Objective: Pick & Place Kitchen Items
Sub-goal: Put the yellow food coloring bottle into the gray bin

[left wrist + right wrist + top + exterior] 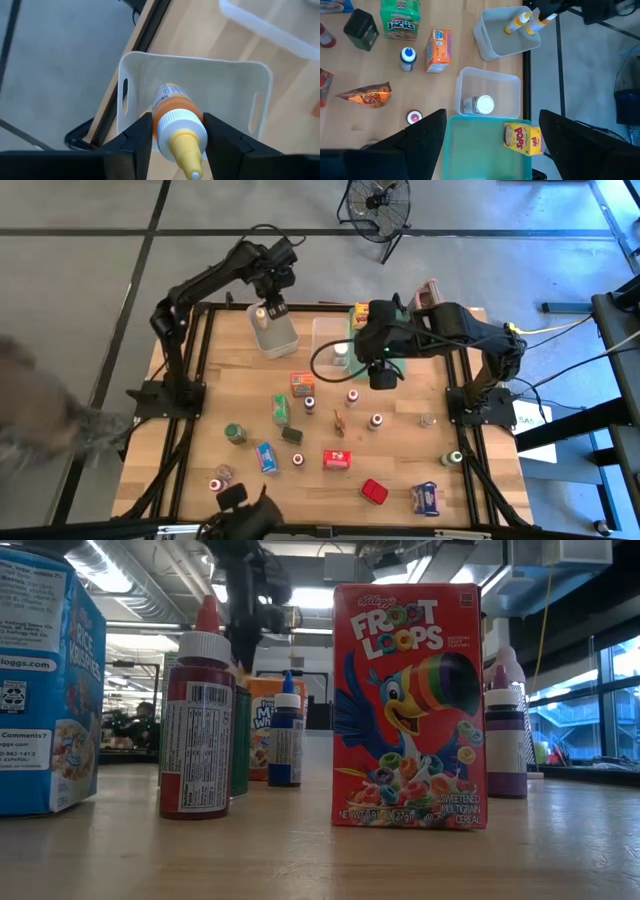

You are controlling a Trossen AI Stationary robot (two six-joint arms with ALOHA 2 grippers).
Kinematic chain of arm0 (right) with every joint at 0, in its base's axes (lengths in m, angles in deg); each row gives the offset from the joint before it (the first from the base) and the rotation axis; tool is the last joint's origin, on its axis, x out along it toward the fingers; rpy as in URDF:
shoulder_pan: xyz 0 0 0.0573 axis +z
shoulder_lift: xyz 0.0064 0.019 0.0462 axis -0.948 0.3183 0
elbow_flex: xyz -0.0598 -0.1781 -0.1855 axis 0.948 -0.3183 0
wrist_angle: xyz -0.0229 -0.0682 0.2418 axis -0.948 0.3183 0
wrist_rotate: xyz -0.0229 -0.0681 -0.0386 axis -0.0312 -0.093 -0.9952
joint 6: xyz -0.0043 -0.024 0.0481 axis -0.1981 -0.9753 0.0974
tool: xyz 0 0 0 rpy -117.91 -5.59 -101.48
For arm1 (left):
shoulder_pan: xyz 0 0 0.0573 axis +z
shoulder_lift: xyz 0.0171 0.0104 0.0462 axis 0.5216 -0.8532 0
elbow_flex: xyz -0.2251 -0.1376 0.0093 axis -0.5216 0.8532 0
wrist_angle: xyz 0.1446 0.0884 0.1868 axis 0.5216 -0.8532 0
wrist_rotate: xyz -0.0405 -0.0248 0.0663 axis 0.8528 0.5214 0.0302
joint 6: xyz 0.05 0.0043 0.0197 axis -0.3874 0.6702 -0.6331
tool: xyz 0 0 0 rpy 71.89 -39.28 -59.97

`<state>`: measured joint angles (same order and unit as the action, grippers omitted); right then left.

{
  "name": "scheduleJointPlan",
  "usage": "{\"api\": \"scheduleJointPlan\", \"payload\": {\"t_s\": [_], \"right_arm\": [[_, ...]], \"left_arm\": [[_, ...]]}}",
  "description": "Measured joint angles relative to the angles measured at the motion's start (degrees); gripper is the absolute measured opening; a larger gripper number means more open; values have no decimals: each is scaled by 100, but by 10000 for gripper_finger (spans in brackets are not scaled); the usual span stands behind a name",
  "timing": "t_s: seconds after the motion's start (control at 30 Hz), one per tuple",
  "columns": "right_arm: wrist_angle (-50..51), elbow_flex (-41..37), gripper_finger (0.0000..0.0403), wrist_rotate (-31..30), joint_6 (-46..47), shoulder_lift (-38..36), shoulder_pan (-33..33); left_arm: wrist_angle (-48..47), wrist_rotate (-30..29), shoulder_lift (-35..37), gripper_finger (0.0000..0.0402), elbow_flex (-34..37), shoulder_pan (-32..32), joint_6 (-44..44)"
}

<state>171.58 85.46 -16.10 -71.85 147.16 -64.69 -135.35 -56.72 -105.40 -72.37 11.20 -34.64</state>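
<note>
My left gripper (177, 132) (268, 308) is over the white bin (235, 85) (280, 340) at the table's far left and is shut on a small orange bottle with a white collar and yellow nozzle cap (172, 107). A second yellow-capped bottle (512, 25) lies inside that bin. My right gripper (492, 125) (381, 370) hangs open and empty over the teal tray (475, 150), which holds a yellow Pops box (522, 137). A white-capped jar (480, 105) lies in the clear bin (490, 80) beside the tray. My left gripper pinches the bottle between its two fingers (142, 135) at the orange shoulder just below the white collar (170, 112). The fingers point down from above. The bottle is clear of the bin, cap end up toward the wrist and body down toward the bin's inside.
Many small items are spread over the table's middle and near half: a red Froot Loops box (337, 459) (410, 705), a red-capped bottle (197, 720), a blue box (266, 457), an orange box (301, 383), a green box (281, 409). A blurred person shows at the left (30, 410).
</note>
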Motion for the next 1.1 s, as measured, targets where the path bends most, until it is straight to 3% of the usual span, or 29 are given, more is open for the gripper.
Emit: {"api": "scheduleJointPlan", "payload": {"t_s": [0.33,1.1], "right_arm": [[0,0,321,541,-84,2,-292],[0,0,321,740,-184,4,-427]], "left_arm": [[617,457,-64,144,549,336,243],[1923,629,-55,144,1853,658,415]]}}
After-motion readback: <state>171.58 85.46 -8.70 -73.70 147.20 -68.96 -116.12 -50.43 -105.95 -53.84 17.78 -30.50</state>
